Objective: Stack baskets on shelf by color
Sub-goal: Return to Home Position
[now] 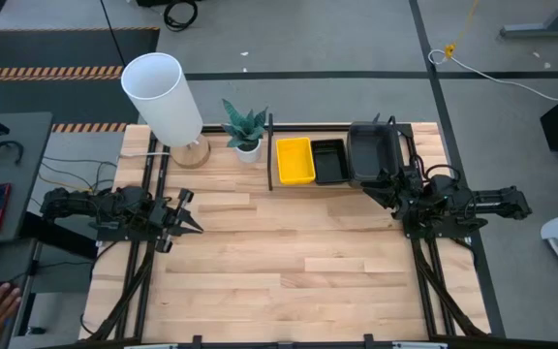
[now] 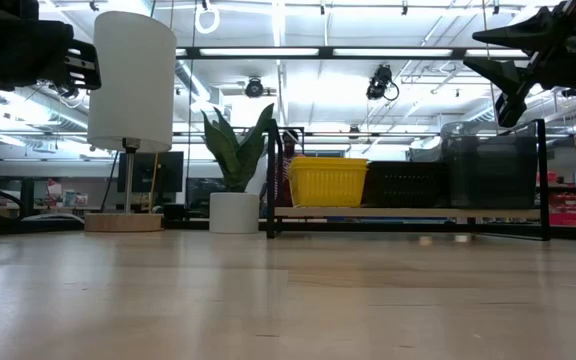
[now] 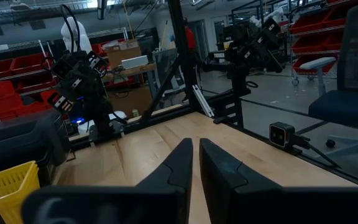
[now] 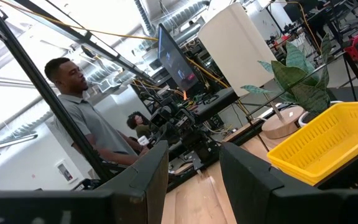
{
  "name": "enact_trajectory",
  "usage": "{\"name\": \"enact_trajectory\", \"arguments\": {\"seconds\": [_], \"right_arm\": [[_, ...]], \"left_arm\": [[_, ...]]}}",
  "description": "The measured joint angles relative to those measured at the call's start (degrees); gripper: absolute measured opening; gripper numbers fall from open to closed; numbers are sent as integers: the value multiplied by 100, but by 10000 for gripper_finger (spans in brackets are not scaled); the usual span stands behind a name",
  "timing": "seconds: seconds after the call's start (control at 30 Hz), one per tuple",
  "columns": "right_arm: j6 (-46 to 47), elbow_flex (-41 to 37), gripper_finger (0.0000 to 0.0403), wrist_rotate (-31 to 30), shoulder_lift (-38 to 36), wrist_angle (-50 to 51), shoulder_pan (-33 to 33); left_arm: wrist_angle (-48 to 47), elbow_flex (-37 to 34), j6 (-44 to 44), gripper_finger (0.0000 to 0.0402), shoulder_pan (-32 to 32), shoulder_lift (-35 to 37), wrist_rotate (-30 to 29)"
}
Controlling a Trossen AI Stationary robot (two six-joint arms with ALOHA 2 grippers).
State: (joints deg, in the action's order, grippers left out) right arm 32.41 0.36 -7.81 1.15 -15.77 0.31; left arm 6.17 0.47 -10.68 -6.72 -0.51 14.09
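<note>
Jaws: left gripper (image 1: 190, 219) together at frame left; right gripper (image 1: 384, 186) apart, empty, beside grey basket (image 1: 370, 152).
Baskets: yellow basket (image 1: 294, 160), black basket (image 1: 329, 162), grey on shelf (image 1: 270, 155), upper centre.
Handling: probably light, stiff plastic; pinch a rim.

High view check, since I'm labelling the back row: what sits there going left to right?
Lamp → potted plant → yellow basket → black basket → smoky-grey basket.
</note>
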Motion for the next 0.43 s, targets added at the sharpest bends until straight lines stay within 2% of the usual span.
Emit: {"name": "enact_trajectory", "arguments": {"seconds": [0.23,0.43], "right_arm": [[1,0,150,0,0,0,-1],[1,0,150,0,0,0,-2]], "left_arm": [[0,0,0,28,0,0,0],[0,0,0,36,0,0,1]]}}
